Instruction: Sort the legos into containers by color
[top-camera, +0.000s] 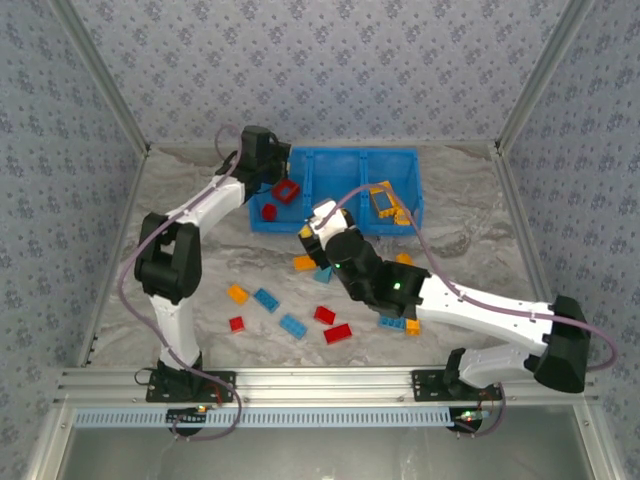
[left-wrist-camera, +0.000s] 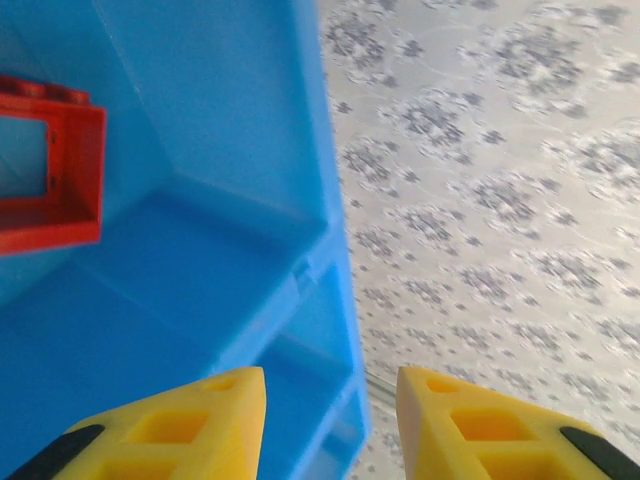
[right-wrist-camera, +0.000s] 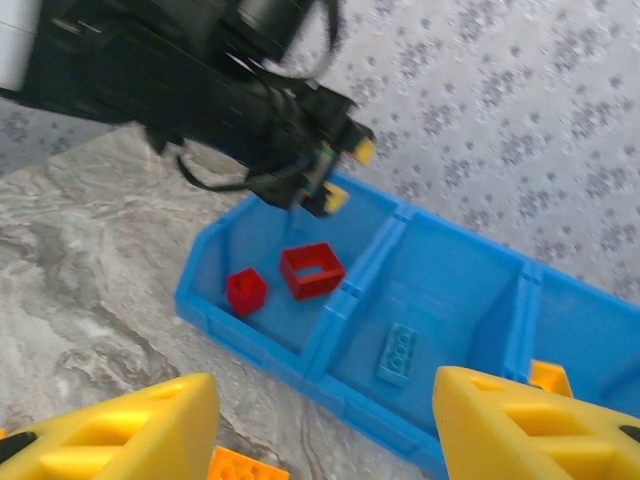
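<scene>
Hovering over the bin (right-wrist-camera: 300, 345), left hand (left-wrist-camera: 330, 390) is open and empty; red frame (left-wrist-camera: 45, 165) lies in the left compartment, drop apparently done. Right hand (right-wrist-camera: 322, 400), also open, hangs above an orange brick (right-wrist-camera: 245, 467) on the tabletop (right-wrist-camera: 100, 280). Next move, likely: lower and close on it.

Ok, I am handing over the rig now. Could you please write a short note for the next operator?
Left gripper: jaws open, empty, over the left end of the blue bin.
Right gripper: jaws open, empty, above the table in front of the bin, an orange brick below it.
Done: red frame and red brick in the left compartment, one light blue brick in the middle, orange pieces in the right.
Left: roughly ten loose bricks, all three colours, lie on the table.
</scene>
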